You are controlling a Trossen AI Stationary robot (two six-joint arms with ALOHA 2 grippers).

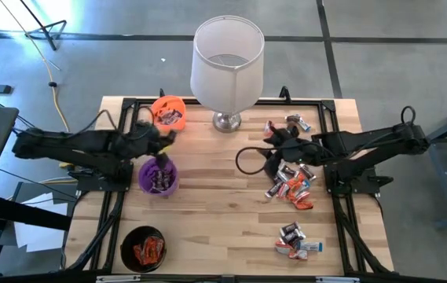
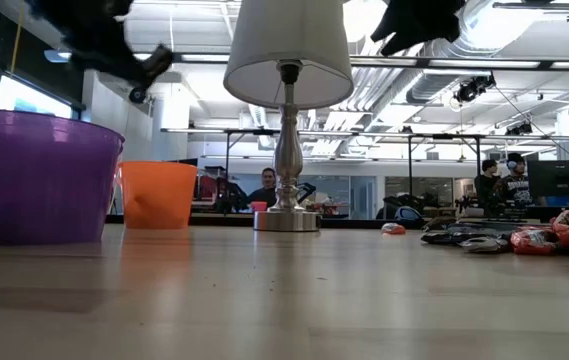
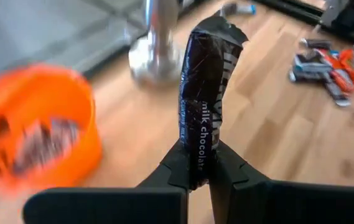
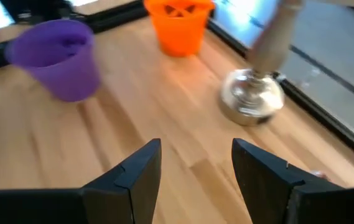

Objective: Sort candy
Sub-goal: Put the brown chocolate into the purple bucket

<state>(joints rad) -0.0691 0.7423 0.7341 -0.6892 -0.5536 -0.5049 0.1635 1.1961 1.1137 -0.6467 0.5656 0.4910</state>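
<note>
1. A dark brown bar (image 3: 203, 106), marked milk chocolate, is clamped by its lower end in the left gripper (image 3: 196, 168); its long axis stands up out of the fingertips, in line with the fingers.
2. The held bar is carried above the table (image 1: 223, 228), just beside the orange cup (image 1: 169, 111) near the far left corner. In the left wrist view that cup (image 3: 33, 124) is seen to hold similar dark sweets already.
3. The coming move is judged to turn on this offset: the cup mouth lies to one side of the bar, not under it, so the bar may not be meant for that cup.
4. The purple cup (image 1: 158, 175) stands just nearer the front edge than the gripper and also holds dark wrappers; which cup is meant cannot be told for certain.
5. The black cup (image 1: 144, 248), at the front left corner, holds orange-red sweets.
6. The unsorted candy (image 1: 290, 187) lies along the right edge, well apart from the left arm.
7. The right gripper (image 4: 195, 168) hangs over that pile with its jaws apart and nothing between them, so the right arm is the nearer one for the next pick.
</note>
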